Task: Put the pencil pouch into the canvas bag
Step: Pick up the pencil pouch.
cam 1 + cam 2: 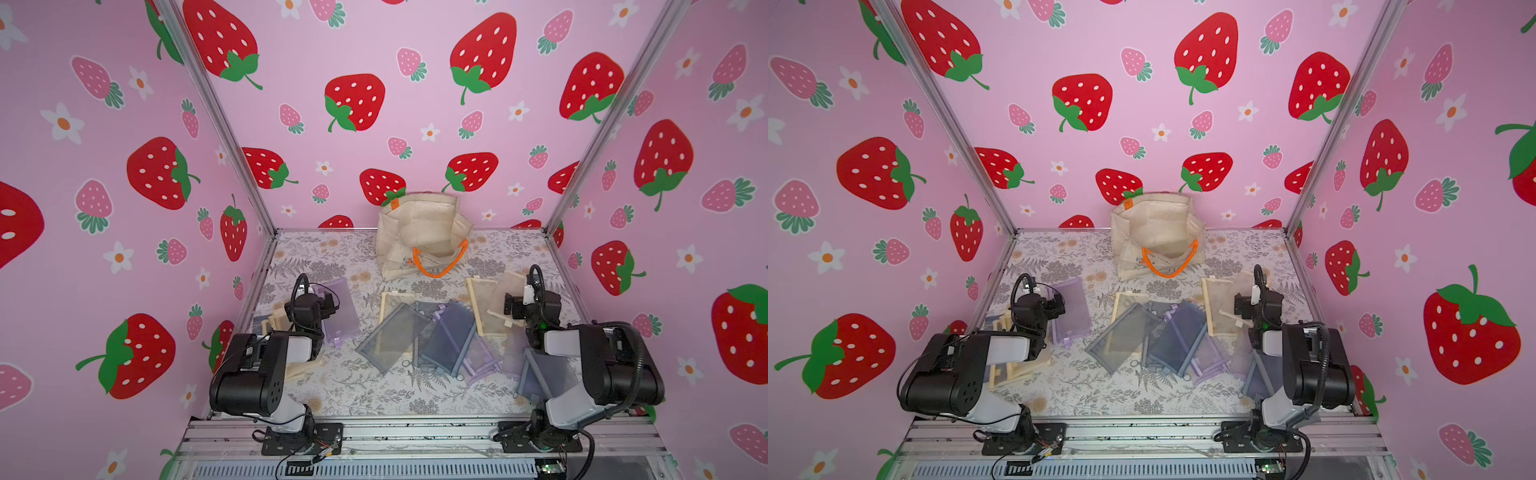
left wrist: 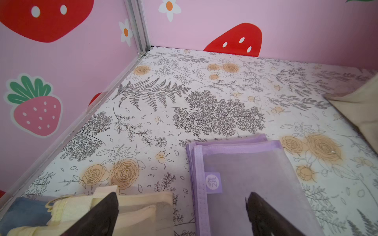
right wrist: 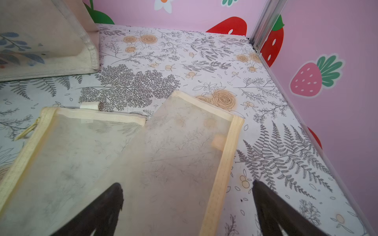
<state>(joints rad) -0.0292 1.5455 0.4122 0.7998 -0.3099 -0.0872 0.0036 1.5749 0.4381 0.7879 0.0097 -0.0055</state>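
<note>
In both top views the canvas bag [image 1: 419, 224] stands at the back middle of the floral worktop [image 1: 374, 390], against the rear wall, its mouth open and an orange rope handle [image 1: 436, 266] hanging down its front. None of the pouches is in it: a heap of grey-blue pouches [image 1: 424, 336] lies at the centre, a purple mesh pouch [image 1: 343, 309] lies on the left, and two cream mesh pouches [image 1: 486, 299] lie on the right. The left end effector [image 1: 330, 300] is poised over the purple mesh pouch, and the right end effector [image 1: 510, 311] over the cream mesh pouches. In the left wrist view the left end effector [image 2: 182, 204] has its jaws spread wide and grips nothing. One dark finger [image 2: 266, 216] is over the purple mesh pouch [image 2: 245, 173], the other over a pale yellow pouch [image 2: 139, 206], and a corner of the canvas bag [image 2: 360, 110] shows at the edge. In the right wrist view the right end effector [image 3: 187, 188] is likewise spread wide and empty above the cream mesh pouches [image 3: 180, 147], which overlap on the worktop [image 3: 184, 61]. The canvas bag [image 3: 51, 40] stands near them but apart.
</note>
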